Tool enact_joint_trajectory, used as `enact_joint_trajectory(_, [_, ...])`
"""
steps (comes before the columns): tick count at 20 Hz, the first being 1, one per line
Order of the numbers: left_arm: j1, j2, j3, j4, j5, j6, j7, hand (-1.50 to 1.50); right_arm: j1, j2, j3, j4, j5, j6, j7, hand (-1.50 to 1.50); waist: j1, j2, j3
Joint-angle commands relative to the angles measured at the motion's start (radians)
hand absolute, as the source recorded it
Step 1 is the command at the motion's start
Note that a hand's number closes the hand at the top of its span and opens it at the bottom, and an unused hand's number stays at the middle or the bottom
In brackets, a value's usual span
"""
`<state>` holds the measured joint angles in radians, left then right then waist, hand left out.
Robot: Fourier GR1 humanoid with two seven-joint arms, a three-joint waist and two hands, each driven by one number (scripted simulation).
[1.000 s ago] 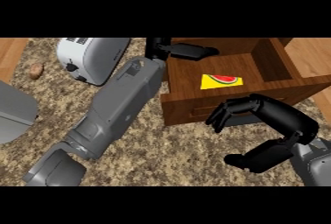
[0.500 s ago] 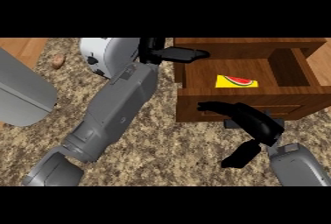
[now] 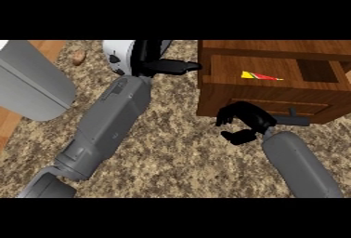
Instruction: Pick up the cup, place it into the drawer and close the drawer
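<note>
Toaster (image 3: 118,55), white and rounded, sits at the far edge of the counter (image 3: 178,153) just left of the wooden drawer (image 3: 274,79), and the robot's left hand (image 3: 156,59) is against its right side with fingers curled round it, one finger or the thumb pointing toward the drawer. The drawer stands open, the yellow and red cup (image 3: 259,75) lying inside it. The right hand (image 3: 243,122) is at the drawer's front face, near the handle (image 3: 296,119), fingers bent and holding nothing that can be made out.

The drawer wall is no trouble: the cup is already inside, so it needn't be carried across. Much of the cup is hidden by the hand, so the hold cannot be judged well; a tilt could let it slip. The right hand pressing on the front is pushing the drawer shut, as is now due.
</note>
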<state>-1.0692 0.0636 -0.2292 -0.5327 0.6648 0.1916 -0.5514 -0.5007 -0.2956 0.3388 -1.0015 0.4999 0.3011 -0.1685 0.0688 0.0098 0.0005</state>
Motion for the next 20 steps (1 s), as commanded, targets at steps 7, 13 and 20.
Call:
enact_joint_trajectory(7, [0.123, 0.115, 0.006, -0.134, 0.019, -0.098, 0.046, -1.5, -0.28, -0.034, -0.21, 0.401, -0.049, -0.116, -0.216, 1.5, 0.075, 0.016, 0.005])
enact_joint_trajectory(13, [0.18, 0.119, -0.012, -0.18, 0.018, -0.126, 0.058, -1.5, -0.411, -0.079, -0.3, 0.518, -0.076, -0.174, -0.206, 1.5, 0.099, 0.027, 0.005])
enact_joint_trajectory(20, [0.212, 0.139, -0.028, -0.217, 0.014, -0.165, 0.068, -1.5, -0.437, -0.151, -0.349, 0.511, -0.131, -0.106, -0.191, 1.5, 0.129, 0.033, 0.005])
